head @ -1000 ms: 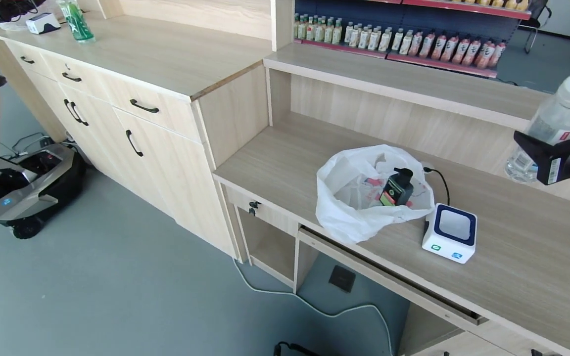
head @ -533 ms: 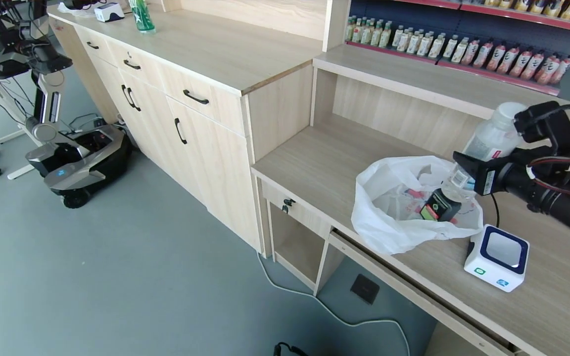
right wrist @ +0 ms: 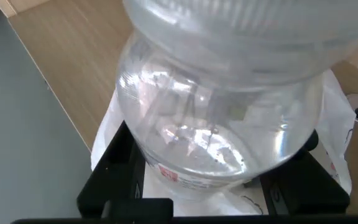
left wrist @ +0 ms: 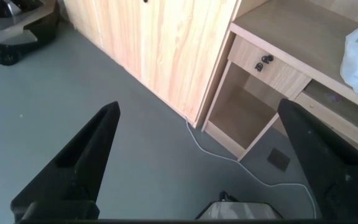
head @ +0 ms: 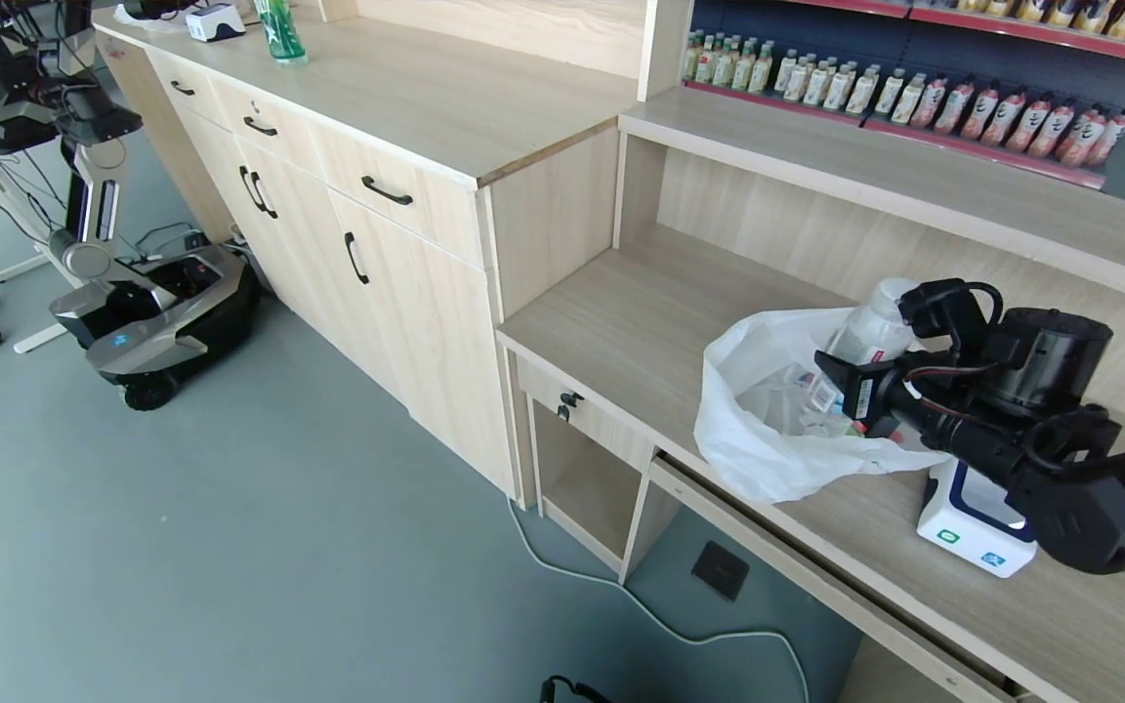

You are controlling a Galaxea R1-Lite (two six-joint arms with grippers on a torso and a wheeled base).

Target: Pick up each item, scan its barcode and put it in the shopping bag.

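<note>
Lowered since a moment ago, the right gripper clasps the bottle at the mouth of the bag on the table. It looks smooth, light and fairly stiff, so a mid-body hold probably suits it. Meanwhile the left gripper hangs released.

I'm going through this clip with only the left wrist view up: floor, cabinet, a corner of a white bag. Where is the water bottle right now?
Observer: In the head view the bottle is clamped in the right pincer, tilted over the shopping bag.
Operator: Is it inside the bag?
Observer: Partly. Its lower end appears to dip into the bag's open mouth, while the cap end is above the rim.
Operator: And the scanner?
Observer: The scanner sits on the counter, right beside the bag.
</note>
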